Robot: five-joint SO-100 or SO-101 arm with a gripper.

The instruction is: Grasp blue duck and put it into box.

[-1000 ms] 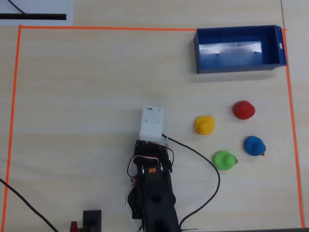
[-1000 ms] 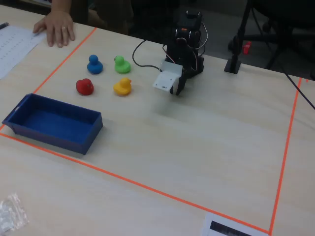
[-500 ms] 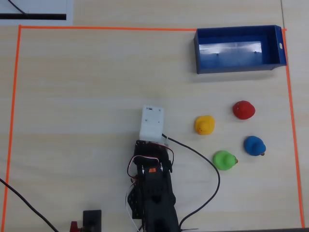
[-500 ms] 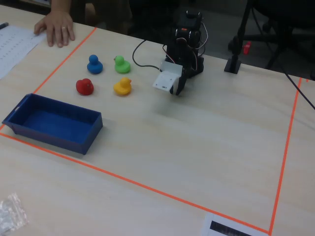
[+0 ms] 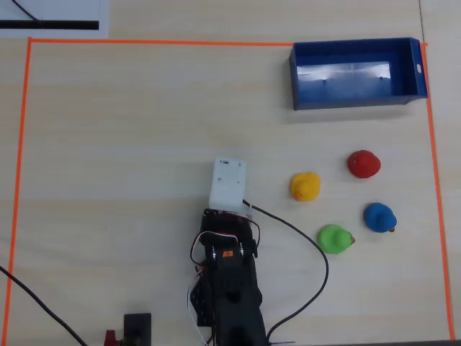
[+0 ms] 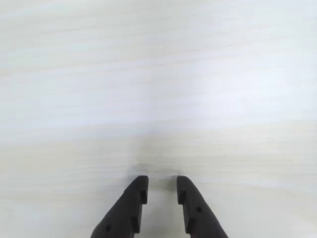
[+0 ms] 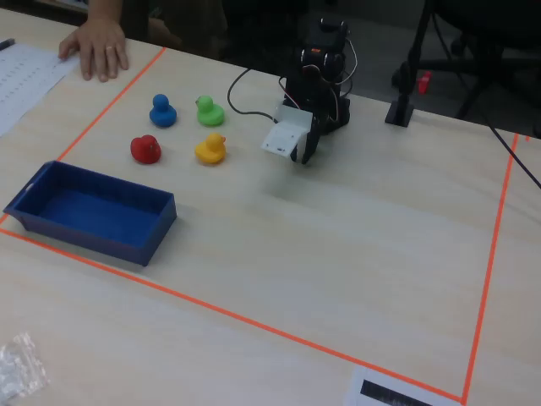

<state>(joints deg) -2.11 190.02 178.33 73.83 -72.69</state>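
The blue duck (image 5: 379,217) sits on the table at the right of the overhead view, and far left in the fixed view (image 7: 161,111). The dark-blue box (image 5: 353,101) stands empty at the top right overhead, near left in the fixed view (image 7: 93,233). My gripper (image 6: 162,181) hangs low over bare table, its black jaws a little apart with nothing between them. Overhead, the white wrist camera block (image 5: 227,184) hides it, well left of the ducks. In the fixed view the gripper (image 7: 306,148) points down, to the right of the ducks.
A red duck (image 5: 363,163), a yellow duck (image 5: 305,186) and a green duck (image 5: 335,238) stand close round the blue one. Orange tape (image 5: 21,144) frames the work area. A black cable (image 5: 317,249) loops beside the arm. A person's hand (image 7: 100,46) rests at the far left edge.
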